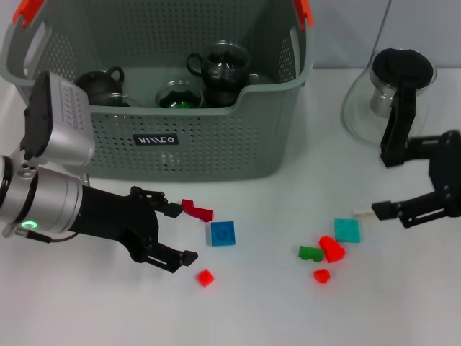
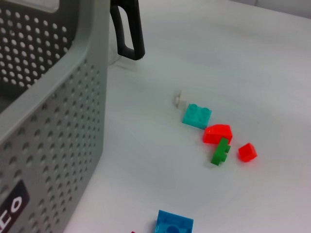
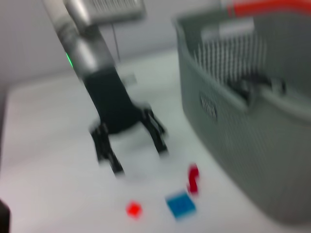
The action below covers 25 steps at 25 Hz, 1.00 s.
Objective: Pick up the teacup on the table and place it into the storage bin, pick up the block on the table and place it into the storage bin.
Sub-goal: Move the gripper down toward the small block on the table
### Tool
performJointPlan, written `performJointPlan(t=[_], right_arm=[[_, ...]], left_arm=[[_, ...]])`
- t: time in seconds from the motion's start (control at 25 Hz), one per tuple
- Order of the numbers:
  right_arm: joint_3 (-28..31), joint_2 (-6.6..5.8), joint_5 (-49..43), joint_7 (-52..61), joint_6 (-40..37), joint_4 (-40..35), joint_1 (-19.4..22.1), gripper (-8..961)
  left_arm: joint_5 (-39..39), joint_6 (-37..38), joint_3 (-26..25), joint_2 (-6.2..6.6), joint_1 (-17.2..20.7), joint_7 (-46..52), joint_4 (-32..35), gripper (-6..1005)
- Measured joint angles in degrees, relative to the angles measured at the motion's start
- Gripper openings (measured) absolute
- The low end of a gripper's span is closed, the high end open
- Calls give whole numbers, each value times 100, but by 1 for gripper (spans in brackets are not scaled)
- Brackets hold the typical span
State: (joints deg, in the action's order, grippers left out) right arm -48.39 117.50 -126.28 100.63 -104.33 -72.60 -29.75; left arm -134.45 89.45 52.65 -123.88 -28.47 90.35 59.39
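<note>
Left claw (image 1: pixel 178 233) spread, beside blue block (image 1: pixel 222 233) | right claw (image 1: pixel 382 210) spread | storage bin (image 1: pixel 216 144) front wall near

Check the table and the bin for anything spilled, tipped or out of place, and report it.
Nothing stands out. The teacups sit upright inside the storage bin, and loose blocks, such as the blue block, lie scattered on the table, none spilled or damaged. The open left gripper hovers near them; the right gripper is by the teal block.
</note>
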Motion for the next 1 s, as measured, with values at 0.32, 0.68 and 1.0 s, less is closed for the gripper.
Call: performJointPlan(t=[0.32,0.68,1.0], right_arm=[[-63,168,-2195,86,610,1267,-1185,938],[-666,243,-3126,544,1843,1961,-1649,819],[-1288,269,-3216,746,2673,2553,-1799,809]], left_arm=[[6,-50,-9,0,0,24,-8,900],[7,-129,-9,18,11,69,-64,898],[-37,-137,12,53,-78,21,-249,897]])
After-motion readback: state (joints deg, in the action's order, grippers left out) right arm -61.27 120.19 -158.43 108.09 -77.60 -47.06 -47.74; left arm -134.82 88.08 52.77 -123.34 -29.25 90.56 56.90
